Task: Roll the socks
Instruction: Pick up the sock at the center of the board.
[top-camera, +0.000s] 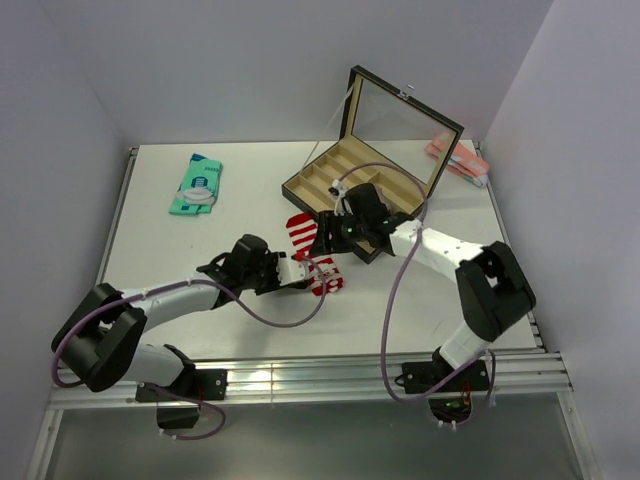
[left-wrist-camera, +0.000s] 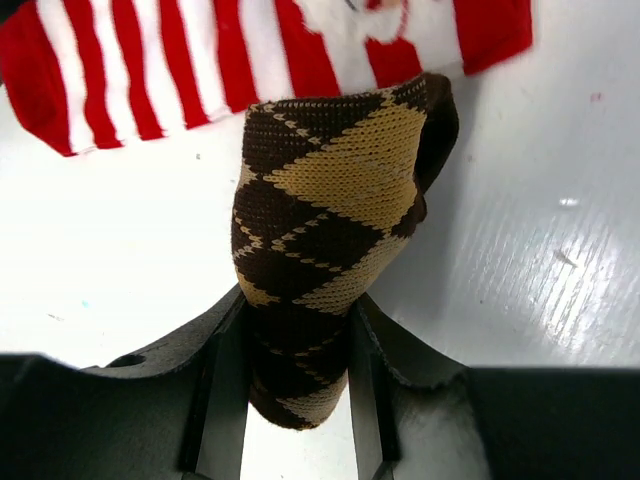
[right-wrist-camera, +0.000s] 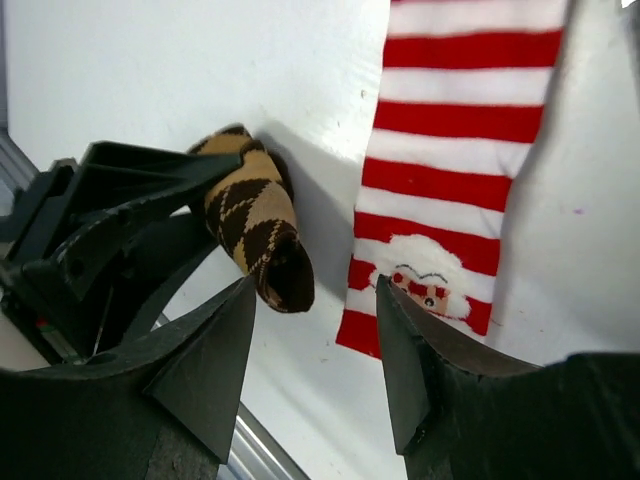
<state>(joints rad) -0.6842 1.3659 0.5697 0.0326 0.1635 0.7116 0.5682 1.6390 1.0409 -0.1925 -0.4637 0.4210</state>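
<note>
The brown and tan argyle sock (left-wrist-camera: 330, 200) is bunched into a short tube, its open end showing in the right wrist view (right-wrist-camera: 262, 228). My left gripper (left-wrist-camera: 298, 335) is shut on its lower end and holds it just off the white table. The red-and-white striped sock with the Santa face (top-camera: 303, 236) lies flat on the table, right beyond the argyle one (left-wrist-camera: 180, 60), and also shows in the right wrist view (right-wrist-camera: 450, 160). My right gripper (right-wrist-camera: 315, 290) is open and empty. It hovers above the table, between the argyle sock and the striped sock's Santa end (top-camera: 327, 232).
An open dark box with compartments (top-camera: 345, 185) and a raised clear lid (top-camera: 400, 125) stands behind the right gripper. A teal packet (top-camera: 197, 185) lies at the back left. A pink item (top-camera: 455, 158) lies at the back right. The metal rail (top-camera: 300, 375) marks the near table edge.
</note>
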